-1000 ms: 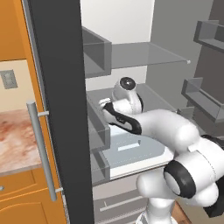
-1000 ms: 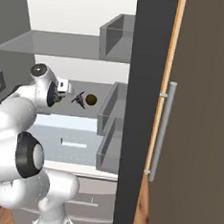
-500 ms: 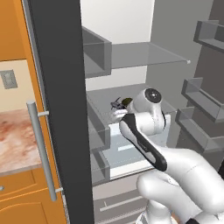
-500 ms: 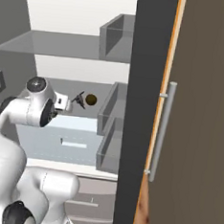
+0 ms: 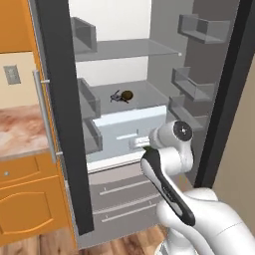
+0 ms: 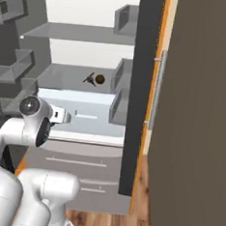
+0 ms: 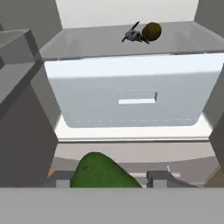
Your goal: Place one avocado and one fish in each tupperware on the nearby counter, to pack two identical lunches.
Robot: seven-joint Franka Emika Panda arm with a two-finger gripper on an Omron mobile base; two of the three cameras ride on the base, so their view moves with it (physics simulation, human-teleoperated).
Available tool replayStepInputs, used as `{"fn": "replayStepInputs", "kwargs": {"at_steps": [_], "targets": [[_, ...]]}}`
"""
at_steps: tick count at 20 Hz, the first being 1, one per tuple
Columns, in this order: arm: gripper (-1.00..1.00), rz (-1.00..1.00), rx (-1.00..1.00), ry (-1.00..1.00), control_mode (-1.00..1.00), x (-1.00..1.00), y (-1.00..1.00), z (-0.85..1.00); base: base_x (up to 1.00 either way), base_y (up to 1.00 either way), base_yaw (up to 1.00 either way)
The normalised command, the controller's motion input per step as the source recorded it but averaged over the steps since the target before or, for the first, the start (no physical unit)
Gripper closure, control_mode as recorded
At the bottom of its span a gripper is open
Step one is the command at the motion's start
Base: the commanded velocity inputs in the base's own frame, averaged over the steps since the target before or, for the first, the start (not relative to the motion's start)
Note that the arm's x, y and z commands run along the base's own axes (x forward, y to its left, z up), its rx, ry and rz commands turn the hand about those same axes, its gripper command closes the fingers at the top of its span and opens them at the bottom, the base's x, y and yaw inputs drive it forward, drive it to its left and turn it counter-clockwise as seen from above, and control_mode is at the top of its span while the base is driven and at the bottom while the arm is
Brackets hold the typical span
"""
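- Green avocado [image 7: 103, 171] sits pinched between the jaws of the gripper [image 7: 107, 177], held below the pale fridge drawer [image 7: 131, 94], judged ready for carrying to the tabletop [image 5: 22, 132].
- Dark avocado [image 7: 151, 31] and grey fish [image 7: 132, 35] lie touching on the shelf above that drawer, awaiting pickup.

Open grey fridge, interior lit pale. Glass shelf [image 5: 130, 50] spans the upper part; white back wall behind it. Pale blue-white crisper drawer [image 5: 130, 124] below the middle shelf, with a slot handle [image 7: 137, 98]. Door bins [image 5: 195, 83] on the right-hand door. Dark door edge carries a long grey handle [image 5: 45, 114]. Orange wooden cabinets [image 5: 27, 199] and a wall outlet [image 5: 10, 74] to the left. Wood plank floor [image 6: 110, 224].
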Motion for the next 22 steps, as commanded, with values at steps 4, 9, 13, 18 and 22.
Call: {"fn": "replayStepInputs", "kwargs": {"at_steps": [4,9,13,18,22], "targets": [[1.0,0.0,0.0,0.0,1.0,0.0,0.0,0.0,-1.0,0.59,-0.06],[1.0,0.0,0.0,0.0,1.0,0.0,0.0,0.0,-0.9,1.0,-0.02],[1.0,0.0,0.0,0.0,1.0,0.0,0.0,0.0,-0.97,1.0,-0.07],[1.0,0.0,0.0,0.0,1.0,0.0,0.0,0.0,0.26,1.0,-0.03],[1.0,0.0,0.0,0.0,1.0,0.0,0.0,0.0,1.0,1.0,0.0]]}}
